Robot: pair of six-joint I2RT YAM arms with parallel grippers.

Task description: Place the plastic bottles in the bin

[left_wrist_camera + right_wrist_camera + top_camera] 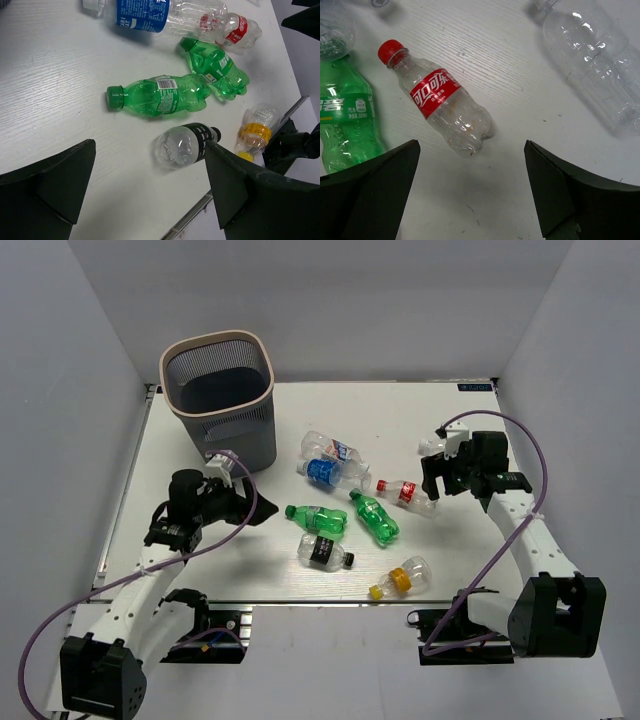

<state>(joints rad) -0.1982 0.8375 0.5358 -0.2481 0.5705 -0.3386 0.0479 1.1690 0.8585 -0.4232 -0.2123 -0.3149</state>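
1. The plastic bottles [350, 510] all lie on their sides on the tabletop [440, 410], in a loose cluster between the two sets of jaws. None shows inside the bin [215, 340].
2. The red-labelled bottle [442, 105] lies just ahead of the right gripper [470, 200], inside the span of its jaws. Those jaws are spread wide and hold nothing. The bottle's long axis runs diagonally across the gap, with the red cap far from the jaws toward the left of the wrist view and the base nearer.
3. The right arm is the nearer one for this bottle. Its next move probably calls for a small wrist turn on the way down, so the jaws close across the body rather than along it.
4. The left gripper [150, 200] also has its jaws spread and empty. A green bottle [160, 95] lies ahead of them, its long axis almost parallel to the line between the two fingers. This grasp would need a larger turn.
5. A black-labelled bottle [185, 145] lies closer, near one finger [250, 195], with its base toward the camera.
6. The bin stands just beside the left jaws, on the side away from the bottles, and well apart from the right jaws.
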